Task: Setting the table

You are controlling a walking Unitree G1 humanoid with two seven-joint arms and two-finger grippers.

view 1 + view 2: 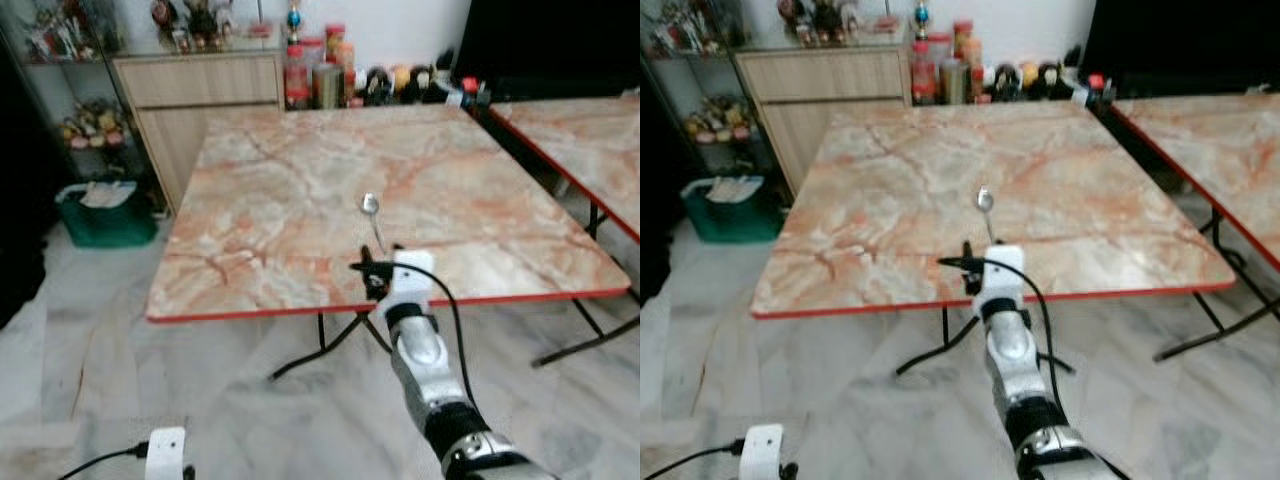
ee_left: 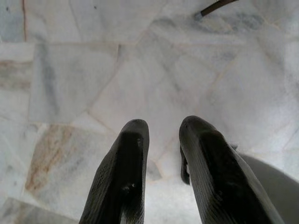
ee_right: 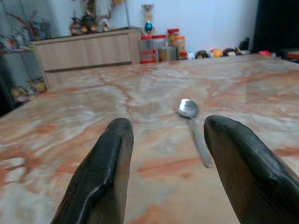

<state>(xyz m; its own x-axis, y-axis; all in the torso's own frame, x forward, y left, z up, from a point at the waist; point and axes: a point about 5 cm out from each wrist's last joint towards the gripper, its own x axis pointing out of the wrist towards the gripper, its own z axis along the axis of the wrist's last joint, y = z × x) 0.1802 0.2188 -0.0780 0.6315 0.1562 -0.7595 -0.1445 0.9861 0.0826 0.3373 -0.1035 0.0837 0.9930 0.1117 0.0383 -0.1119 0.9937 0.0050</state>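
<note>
- Spoon (image 1: 373, 219): your one item, silver metal, small oval bowl, slim straight handle. It lies flat on the marble-patterned table (image 1: 280, 200), centre of the head view, bowl toward the far side, handle end toward the red-trimmed near edge.
- Right gripper (image 3: 166, 163): you have it at the table's near edge, just short of the handle end; fingers spread wide, holding nothing, with the spoon seen between them in the wrist view.
- Left gripper (image 2: 163, 140): hangs low over the pale marble floor (image 2: 93, 70); fingers parted by a narrow gap, nothing between them.
- Surroundings: a second table (image 1: 590, 150) at upper right; a wooden sideboard (image 1: 200, 95) at upper left; jars and bottles (image 1: 330, 70) beyond the far table edge; a green basket (image 1: 105, 215) on the floor at left.
- Hard to make out: you cannot read the jar labels; the shelf ornaments at upper left are blurred.
</note>
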